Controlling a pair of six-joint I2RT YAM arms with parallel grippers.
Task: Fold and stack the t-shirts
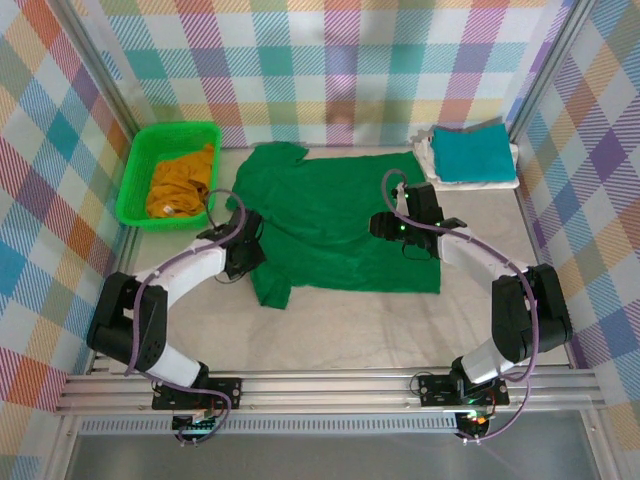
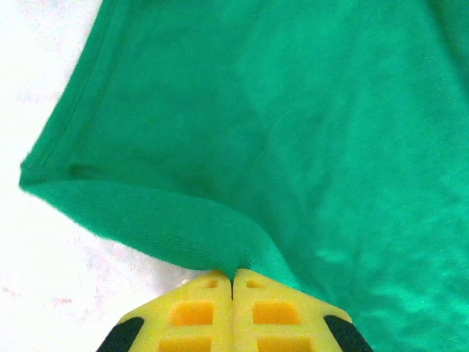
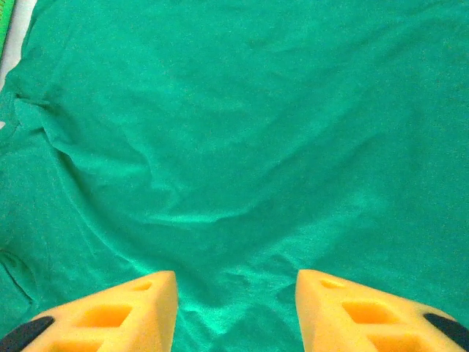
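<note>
A dark green t-shirt (image 1: 335, 220) lies spread out on the table's middle. My left gripper (image 1: 250, 250) is at the shirt's left sleeve; its yellow fingers (image 2: 198, 312) are shut on a pinched fold of the green cloth (image 2: 242, 253). My right gripper (image 3: 236, 282) hovers over the shirt's right half (image 3: 242, 147), open, with nothing between its fingers. A mustard yellow t-shirt (image 1: 180, 185) lies crumpled in the green basket. A teal t-shirt (image 1: 472, 150) lies folded on a white t-shirt (image 1: 428, 155) at the back right.
The bright green plastic basket (image 1: 135, 175) stands at the back left, close to the left arm. Checkered walls enclose the table on three sides. Bare tabletop (image 1: 350, 335) lies between the shirt and the arm bases.
</note>
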